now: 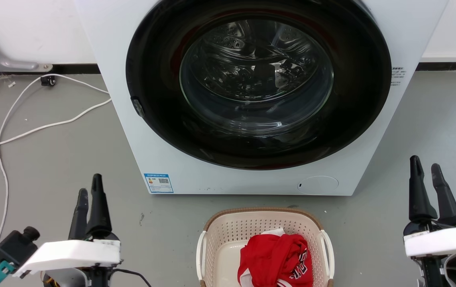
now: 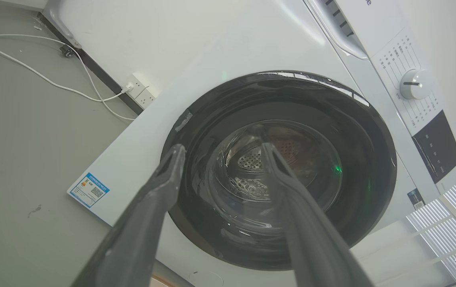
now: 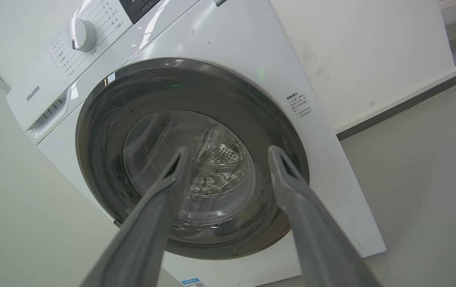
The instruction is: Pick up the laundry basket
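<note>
Now left pincer (image 1: 90, 184), right pincer (image 1: 425, 161) agape.

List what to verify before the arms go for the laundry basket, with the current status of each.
1. Left gripper open, empty: ok.
2. Right gripper open, empty: ok.
3. Laundry basket upright on floor: ok.
4. White handles free of the red garment: ok.
5. Grippers lined up at the handles: not ok, both stand wide of the basket.
6. Basket's near end: cannot tell, cut off by the head view's edge.
</note>
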Robot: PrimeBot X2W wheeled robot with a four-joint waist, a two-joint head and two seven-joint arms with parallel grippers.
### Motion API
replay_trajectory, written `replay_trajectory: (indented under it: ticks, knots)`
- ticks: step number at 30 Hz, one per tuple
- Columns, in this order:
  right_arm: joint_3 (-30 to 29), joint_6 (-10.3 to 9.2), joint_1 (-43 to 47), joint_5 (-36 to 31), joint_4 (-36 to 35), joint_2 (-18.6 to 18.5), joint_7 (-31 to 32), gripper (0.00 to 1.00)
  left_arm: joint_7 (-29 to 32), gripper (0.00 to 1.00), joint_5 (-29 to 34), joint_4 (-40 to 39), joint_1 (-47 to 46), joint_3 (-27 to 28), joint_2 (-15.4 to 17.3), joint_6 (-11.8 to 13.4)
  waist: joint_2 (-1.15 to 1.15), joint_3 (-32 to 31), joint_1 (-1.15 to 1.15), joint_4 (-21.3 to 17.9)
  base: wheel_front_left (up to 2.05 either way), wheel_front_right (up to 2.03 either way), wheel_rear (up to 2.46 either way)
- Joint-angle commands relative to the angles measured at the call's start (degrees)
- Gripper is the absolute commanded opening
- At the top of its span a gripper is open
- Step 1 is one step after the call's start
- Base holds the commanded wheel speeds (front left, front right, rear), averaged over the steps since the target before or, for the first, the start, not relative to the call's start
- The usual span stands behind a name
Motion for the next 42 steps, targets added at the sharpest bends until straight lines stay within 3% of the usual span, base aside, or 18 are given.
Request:
replay_trajectory:
  ticks: [1,10,17,27,42]
  knots:
    - [0.23,0.11,0.22,-1.83,-1.26,-0.2,-0.6,1.0,-0.51,1.0,2.24,-1.3,0.09,-0.5,0.25,-0.26,0.0,-0.02,0.0,-0.01,0.0,0.0,0.0]
    - [0.94,0.12,1.6,-9.16,-1.72,-0.22,-2.09,1.0,-2.01,1.0,16.09,-2.69,0.9,-6.51,0.25,0.47,0.0,-0.08,0.0,-0.2,0.0,0.0,0.0]
    - [1.05,0.12,2.57,-15.33,-0.68,-0.23,-3.17,1.0,-3.07,1.0,24.36,-3.64,0.85,-10.23,0.25,2.5,0.0,-0.1,0.0,-0.33,0.0,0.0,0.0]
    - [1.66,0.13,3.22,-23.28,0.45,-0.25,-4.58,1.0,-4.49,1.0,31.81,-2.09,1.65,-14.22,0.94,3.28,0.0,-0.52,0.0,-0.47,0.0,0.0,0.0]
    - [2.81,0.13,4.39,-32.62,1.34,-0.27,-6.43,1.0,-6.24,1.0,38.22,1.52,2.59,-17.45,1.25,3.04,0.0,-0.85,0.0,-0.94,0.0,0.0,0.0]
